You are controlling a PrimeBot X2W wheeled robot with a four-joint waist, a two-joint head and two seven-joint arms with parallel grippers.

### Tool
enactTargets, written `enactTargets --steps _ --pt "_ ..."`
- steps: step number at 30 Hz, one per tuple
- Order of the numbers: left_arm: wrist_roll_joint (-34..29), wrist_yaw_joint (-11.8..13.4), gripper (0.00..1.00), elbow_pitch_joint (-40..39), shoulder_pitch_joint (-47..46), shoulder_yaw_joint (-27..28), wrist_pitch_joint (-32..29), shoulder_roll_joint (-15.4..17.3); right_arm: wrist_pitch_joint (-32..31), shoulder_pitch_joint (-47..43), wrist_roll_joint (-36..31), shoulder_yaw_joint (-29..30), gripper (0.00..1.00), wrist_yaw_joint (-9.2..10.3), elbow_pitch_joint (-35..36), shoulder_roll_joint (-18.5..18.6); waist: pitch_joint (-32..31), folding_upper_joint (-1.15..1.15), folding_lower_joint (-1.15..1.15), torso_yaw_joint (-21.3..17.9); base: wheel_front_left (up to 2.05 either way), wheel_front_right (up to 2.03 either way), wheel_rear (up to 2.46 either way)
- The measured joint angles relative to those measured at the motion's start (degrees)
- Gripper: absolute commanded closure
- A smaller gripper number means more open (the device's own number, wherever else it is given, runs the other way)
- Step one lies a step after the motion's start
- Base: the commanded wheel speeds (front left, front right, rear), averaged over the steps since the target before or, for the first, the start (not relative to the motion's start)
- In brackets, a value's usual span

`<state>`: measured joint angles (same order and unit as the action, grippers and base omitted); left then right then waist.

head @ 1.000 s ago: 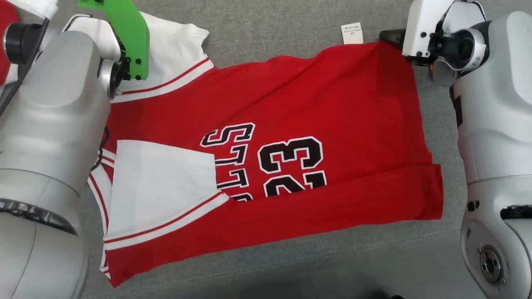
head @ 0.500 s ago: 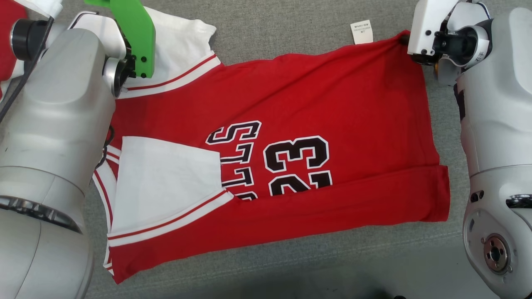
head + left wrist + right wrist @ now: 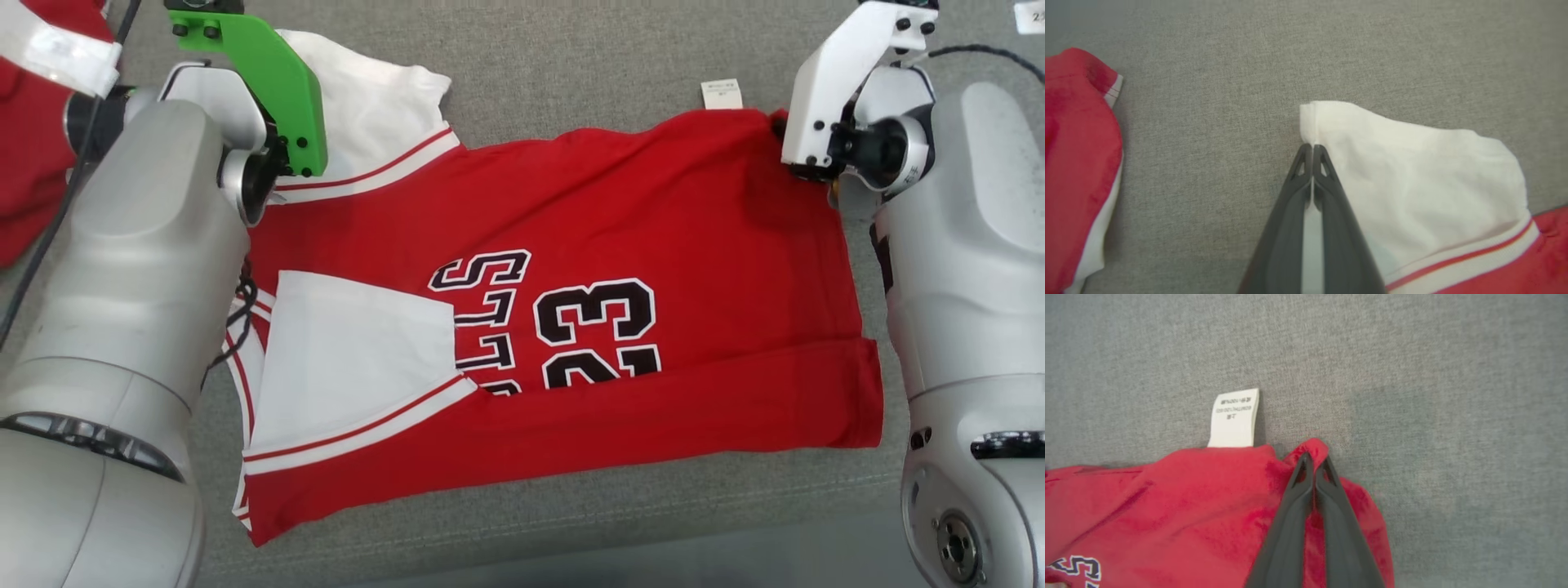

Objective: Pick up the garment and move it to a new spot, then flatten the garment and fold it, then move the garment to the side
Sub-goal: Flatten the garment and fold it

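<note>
The jersey (image 3: 571, 327) is laid flat on a grey woven surface (image 3: 571, 523), its near edge doubled over. At the far edge, the left gripper (image 3: 1312, 149) is clamped on the white sleeve (image 3: 1412, 171) and the right gripper (image 3: 1314, 459) on a bunched red corner beside the label (image 3: 1235, 416). Little cloth is pinched, so a corner could be lost under an uneven pull. The knit appears smooth and limp, and easily creased.

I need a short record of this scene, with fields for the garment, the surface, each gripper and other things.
garment: red jersey, number 23, lying partly folded
surface: grey cloth
left gripper: shut on the white sleeve edge
right gripper: shut on the jersey's red corner, beside the label
other: second red garment, apart from the jersey
</note>
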<state>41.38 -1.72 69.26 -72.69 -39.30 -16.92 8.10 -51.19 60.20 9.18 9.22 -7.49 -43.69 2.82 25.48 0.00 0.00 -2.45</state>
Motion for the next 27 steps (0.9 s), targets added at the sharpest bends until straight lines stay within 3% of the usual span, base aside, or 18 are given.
enactTargets --steps 19,27 --pt "6.64 -0.51 1.0 -5.64 15.26 6.02 14.6 1.29 0.32 -19.05 5.58 -4.11 1.0 0.0 11.23 0.0 -13.92 0.0 0.0 1.58 0.0 0.0 0.0" --pt "8.92 -1.08 1.0 -11.26 24.62 7.06 15.96 3.36 -1.99 -26.04 6.31 -7.35 1.0 0.0 14.91 0.73 -19.59 0.0 0.0 2.21 0.0 0.0 0.0"
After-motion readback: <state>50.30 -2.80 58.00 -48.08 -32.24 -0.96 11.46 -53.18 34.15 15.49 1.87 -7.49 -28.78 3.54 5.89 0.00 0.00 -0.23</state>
